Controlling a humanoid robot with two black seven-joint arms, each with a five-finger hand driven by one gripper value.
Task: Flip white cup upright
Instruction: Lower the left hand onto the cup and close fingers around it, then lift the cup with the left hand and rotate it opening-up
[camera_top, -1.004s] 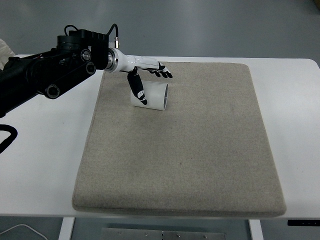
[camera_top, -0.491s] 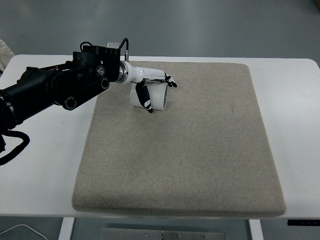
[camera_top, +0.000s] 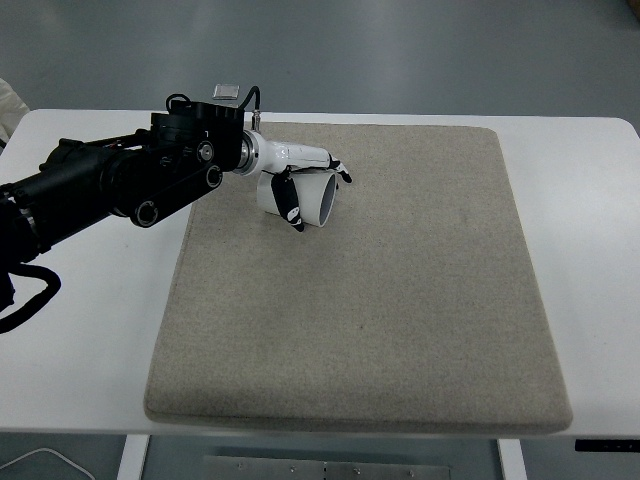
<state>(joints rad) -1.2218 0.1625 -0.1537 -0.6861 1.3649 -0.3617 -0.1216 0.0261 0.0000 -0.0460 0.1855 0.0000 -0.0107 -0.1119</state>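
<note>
a white counter (camera_top: 600, 250) carries a big beige mat (camera_top: 360, 290) that covers most of it, w/ the robot's black left arm (camera_top: 110, 185) reaching in from the picture's left edge across the mat's far-left corner. no right arm in view.

the left hand (camera_top: 300, 175) sits over the white cup (camera_top: 305, 198), which lies on its side near the mat's far-left corner, open mouth facing right. the thumb hangs down across the cup's near side while the other fingers (camera_top: 338, 170) lie along its far upper edge, so the hand is wrapped round the cup body (whether it presses firmly can't be told from this angle).

change over the last second: the arm has pushed further in over the mat, and the hand has dropped from hovering above the cup w/ fingers extended past it to sitting down onto it, thumb now lower on the front. the cup has shifted a little, its mouth looking rounder and slightly more turned toward the camera.

reading: approach is over and the grasp looks set or nearly so; the flip itself is not yet done, cup not upright. next likely needs a wrist roll to stand it on its base.
</note>
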